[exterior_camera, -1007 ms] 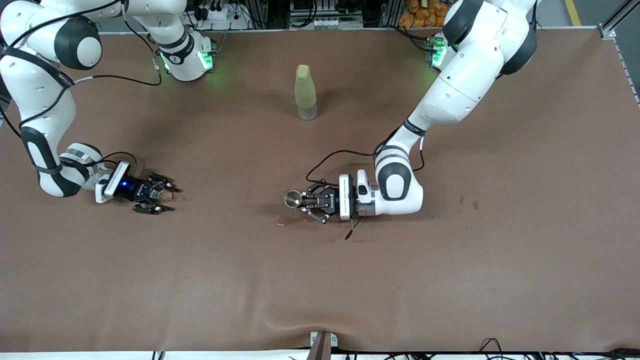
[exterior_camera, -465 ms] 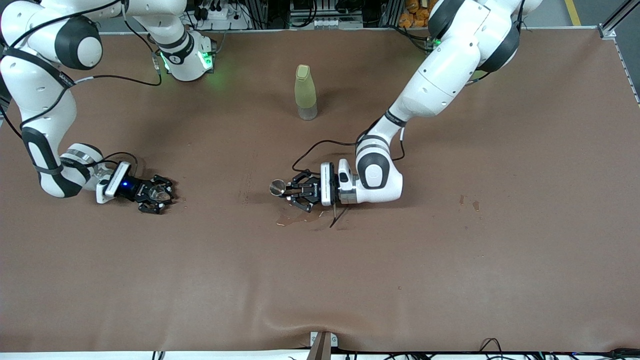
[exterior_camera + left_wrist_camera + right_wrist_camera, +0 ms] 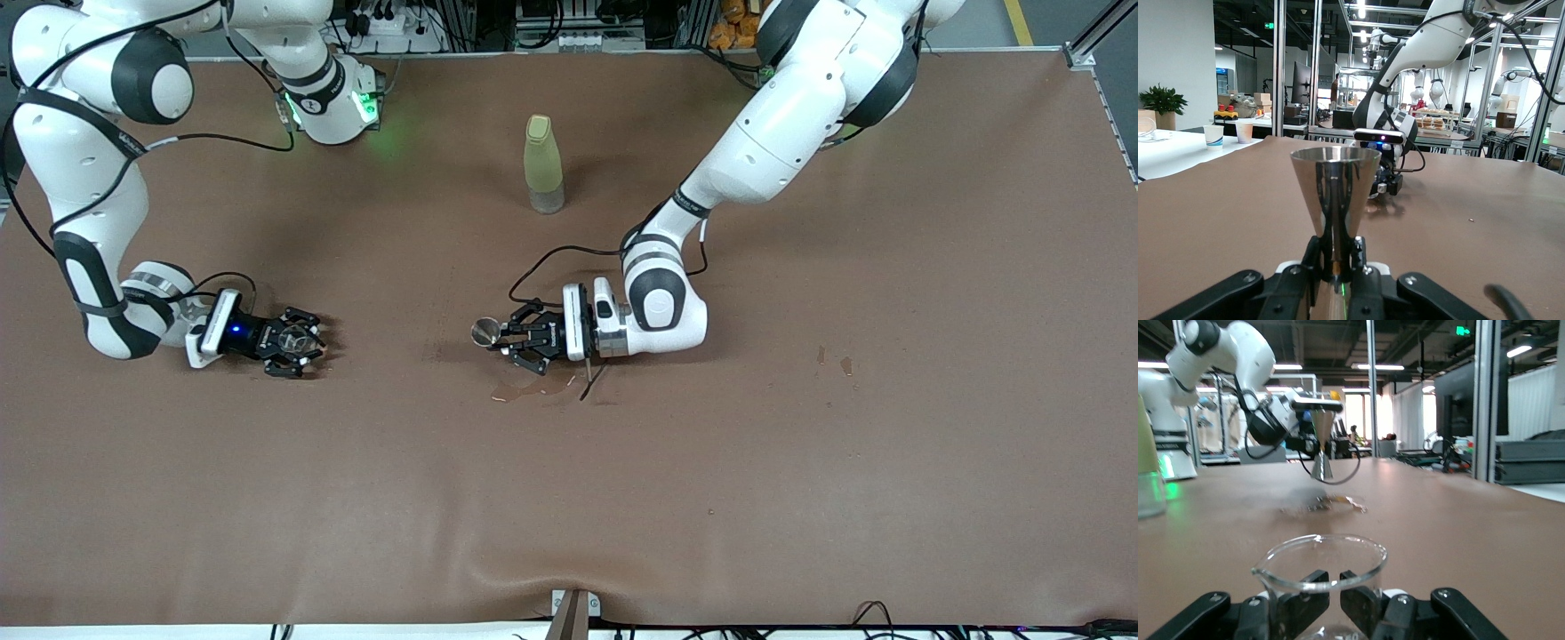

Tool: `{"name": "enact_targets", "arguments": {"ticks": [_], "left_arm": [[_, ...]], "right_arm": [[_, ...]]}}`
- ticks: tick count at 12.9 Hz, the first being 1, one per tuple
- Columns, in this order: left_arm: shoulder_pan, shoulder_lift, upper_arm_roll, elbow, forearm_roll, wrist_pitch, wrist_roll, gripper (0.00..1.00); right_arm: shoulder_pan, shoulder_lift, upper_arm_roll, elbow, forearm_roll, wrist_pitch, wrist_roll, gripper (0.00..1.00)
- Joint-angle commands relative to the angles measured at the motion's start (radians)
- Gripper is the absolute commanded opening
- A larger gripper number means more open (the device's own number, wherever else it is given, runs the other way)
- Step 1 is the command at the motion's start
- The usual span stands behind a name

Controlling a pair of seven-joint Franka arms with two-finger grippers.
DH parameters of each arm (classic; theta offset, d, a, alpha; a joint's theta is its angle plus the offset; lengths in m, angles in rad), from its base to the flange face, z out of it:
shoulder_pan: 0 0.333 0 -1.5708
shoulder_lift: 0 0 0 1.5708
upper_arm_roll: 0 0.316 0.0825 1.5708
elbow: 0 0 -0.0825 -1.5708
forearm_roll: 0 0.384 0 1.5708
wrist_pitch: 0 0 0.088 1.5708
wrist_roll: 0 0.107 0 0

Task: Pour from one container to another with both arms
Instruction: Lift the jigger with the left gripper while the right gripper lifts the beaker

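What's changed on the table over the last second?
The left gripper, shut on the metal jigger, carried it toward the right arm's end of the table. The right gripper closed on the glass beaker and shifted slightly toward the jigger. The yellow bottle and the spill stayed put.

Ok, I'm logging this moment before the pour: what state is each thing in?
Metal funnel cup: upright, held by left gripper.
Glass beaker: upright, gripped by right gripper.
Bottle: standing, capped, untouched.
Table: wet patch under the left gripper.
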Motion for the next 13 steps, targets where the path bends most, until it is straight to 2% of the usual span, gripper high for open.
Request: {"name": "enact_targets", "arguments": {"ticks": [1, 4, 7, 10, 13], "left_arm": [[-0.004, -0.003, 0.008, 0.008, -0.022, 0.006, 0.025, 0.00], [-0.005, -0.003, 0.008, 0.005, -0.019, 0.006, 0.036, 0.00], [0.004, 0.000, 0.015, 0.004, 0.007, 0.006, 0.036, 0.00], [0.036, -0.006, 0.020, 0.002, 0.047, 0.003, 0.025, 0.00], [0.033, 0.005, 0.019, 0.002, 0.039, 0.001, 0.025, 0.00]], "right_arm": [[0.042, -0.053, -0.009, -0.030, 0.015, -0.045, -0.079, 0.00], [0.077, -0.128, -0.011, -0.039, 0.015, -0.059, 0.030, 0.00], [0.108, -0.246, -0.011, -0.073, 0.001, -0.056, 0.165, 0.00], [0.138, -0.387, -0.014, -0.142, -0.005, -0.049, 0.337, 0.00], [0.183, -0.504, -0.019, -0.219, -0.005, 0.000, 0.438, 0.00]]}}
